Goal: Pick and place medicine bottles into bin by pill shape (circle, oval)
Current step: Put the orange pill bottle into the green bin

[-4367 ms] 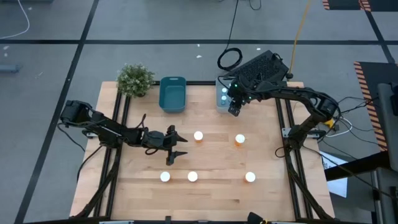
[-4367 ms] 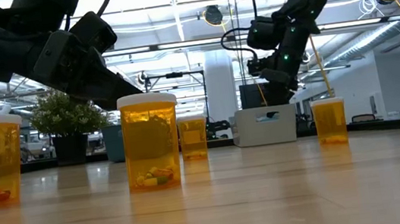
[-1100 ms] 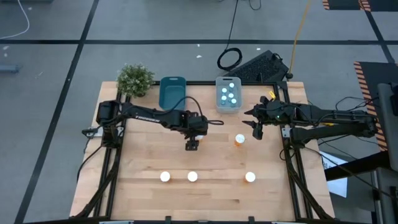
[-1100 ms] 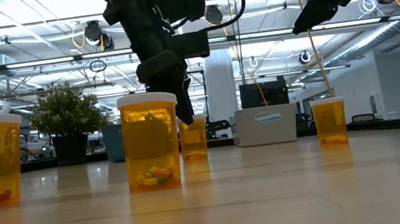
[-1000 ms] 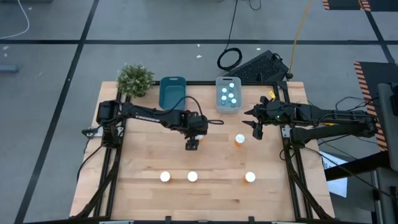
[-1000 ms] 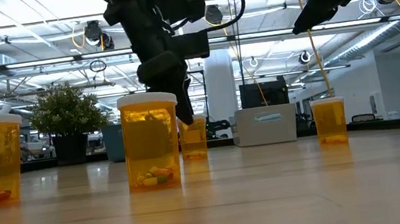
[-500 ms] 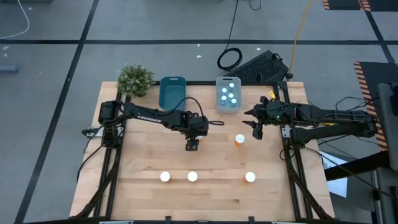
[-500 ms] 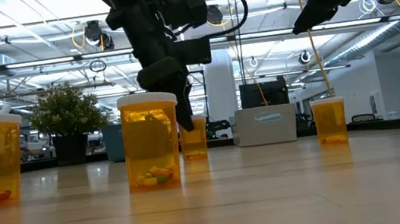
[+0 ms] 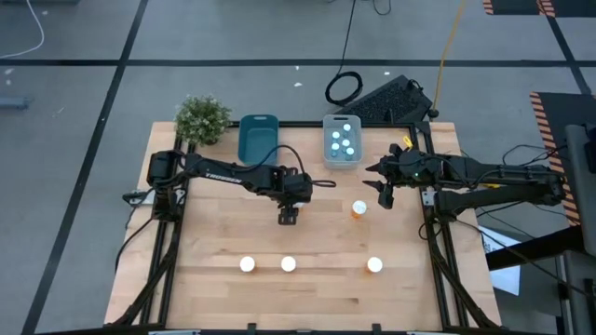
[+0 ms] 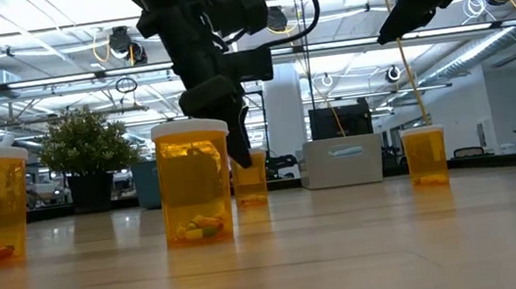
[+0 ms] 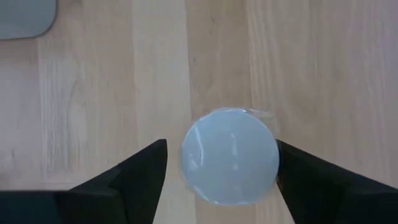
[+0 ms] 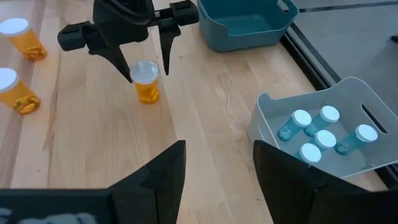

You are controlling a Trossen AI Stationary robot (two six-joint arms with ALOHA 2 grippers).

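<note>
- Since 4.4 s ago my left gripper point(image 11: 221, 165) has swung from table's left to mid-table over an amber bottle point(image 12: 147, 81); my right gripper point(image 9: 382, 189) has left the white bin point(image 12: 323, 140) and pulled back to the right edge.
- Left fingers point(image 11: 134, 171) spread wide, astride the cap, not touching, nothing held yet – lined up for a top grab, I'd say.
- Right gripper: parted, empty, hovering near a 2nd amber bottle point(image 9: 359, 210), prob. waiting its turn.
- Five teal bottles point(image 12: 317, 138) already in white bin; blue bin point(image 9: 258, 140) beside it looks empty – amber ones likely go there.
- Three more amber bottles point(image 9: 288, 265) in a row near front edge.
- Wood table point(image 9: 317, 288), plant point(image 9: 202, 118) at back-left corner. Room behind: open hall w/ ceiling lights; a person at far right.
</note>
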